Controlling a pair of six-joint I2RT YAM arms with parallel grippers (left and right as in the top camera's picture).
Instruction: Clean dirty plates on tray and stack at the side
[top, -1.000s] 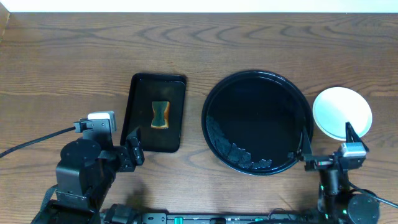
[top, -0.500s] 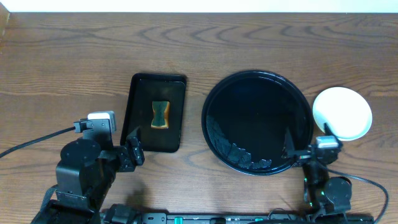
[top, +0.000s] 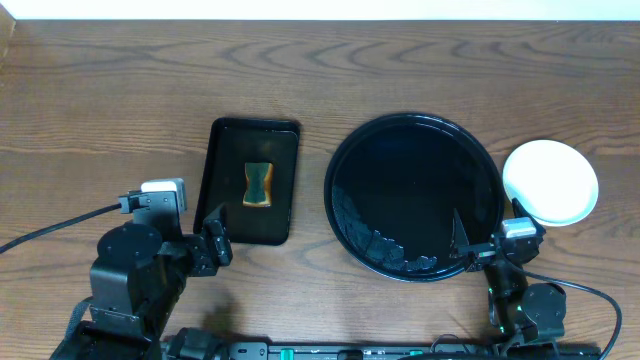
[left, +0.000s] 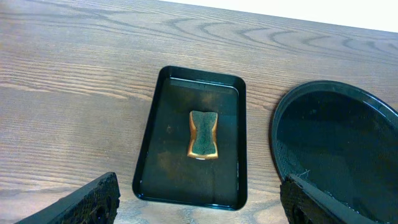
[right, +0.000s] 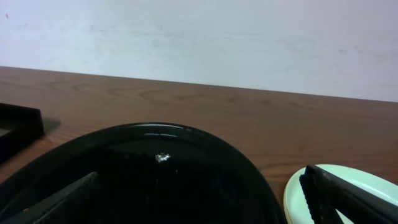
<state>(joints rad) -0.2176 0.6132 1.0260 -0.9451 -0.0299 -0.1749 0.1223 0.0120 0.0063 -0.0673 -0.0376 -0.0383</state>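
Right gripper (top: 488, 222) has shifted left since a second ago: it was at the near side of the plate, now it sits over the right near rim of the round tray (top: 415, 122). Most of that move came in the first half second. Left arm, sponge and both trays haven't budged.

Right gripper: jaws spread wide, nothing between them. Wrist view shows one finger low on each side, the tray rim running across between them and the plate off to the right.

Left gripper (left: 200, 180): jaws wide apart, holding nothing. It hovers at the near end of the small tray (top: 225, 205), looking down its length.

Plate (top: 550, 180): pale, round, on the table (top: 100, 90) just right of the round tray, outside its rim. Rims are very close; can't tell if they touch. From above it reads as white and clean on top; in the right wrist view only a pale greenish edge shows. Can't tell how many are stacked there.

Round tray: glossy black, some light specks and streaks on the floor along the near edge.

Small tray: rectangular, black, left of the round one and clear of it. Sponge (top: 258, 183) lies about mid-tray, green face up, orange-brown at the edges, waisted shape.
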